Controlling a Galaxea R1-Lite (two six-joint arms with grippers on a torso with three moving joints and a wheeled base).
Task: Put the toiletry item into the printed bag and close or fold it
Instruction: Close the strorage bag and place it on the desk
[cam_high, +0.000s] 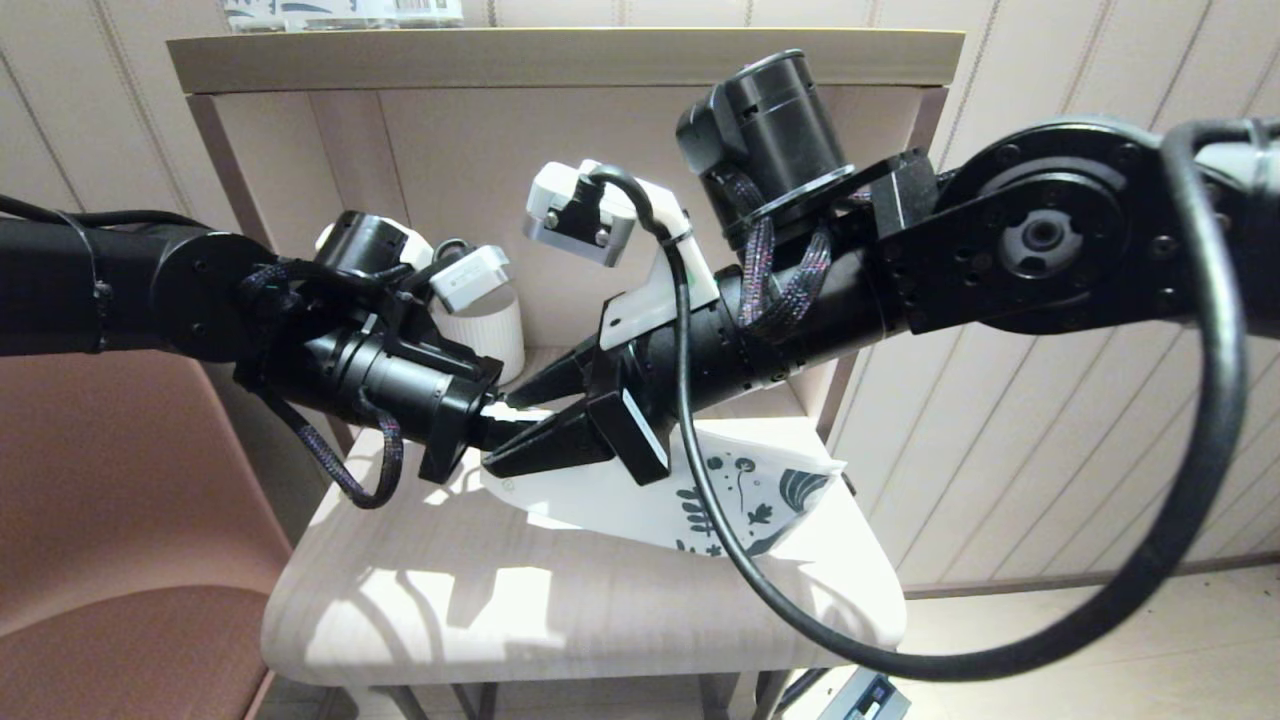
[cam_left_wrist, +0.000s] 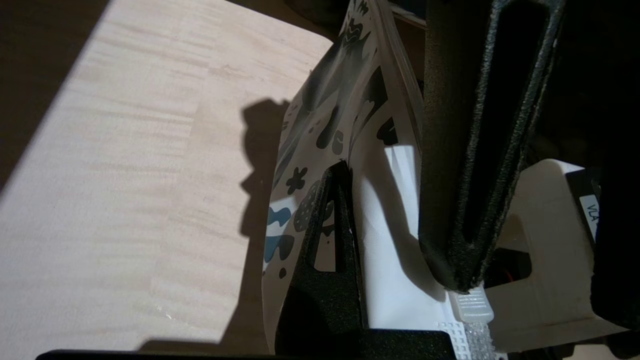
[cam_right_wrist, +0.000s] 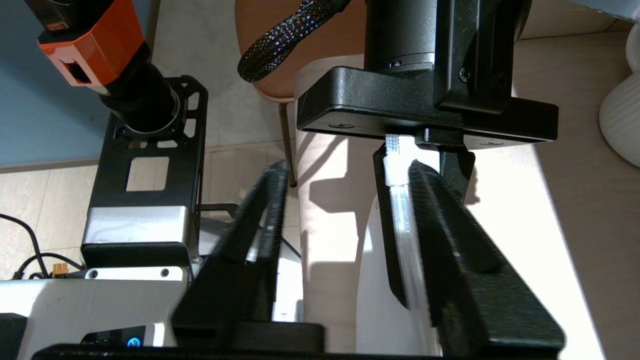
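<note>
The printed bag (cam_high: 745, 490) hangs above the small table, white with dark leaf print at its right end. My left gripper (cam_high: 478, 428) is shut on the bag's plain end; in the left wrist view its fingertips (cam_left_wrist: 342, 167) pinch the sheet. My right gripper (cam_high: 510, 432) meets it from the right, open, jaws wide apart (cam_right_wrist: 350, 172). The bag's clear zip strip (cam_right_wrist: 406, 235) and white slider (cam_right_wrist: 397, 170) lie along the inner face of one right finger (cam_right_wrist: 450, 240). The toiletry item is hidden or out of view.
The pale wooden table (cam_high: 560, 600) has rounded front corners, and a shelf top (cam_high: 560, 55) overhangs it at the back. A white ribbed cup (cam_high: 492, 335) stands behind the grippers. A brown chair (cam_high: 100, 520) is at the left.
</note>
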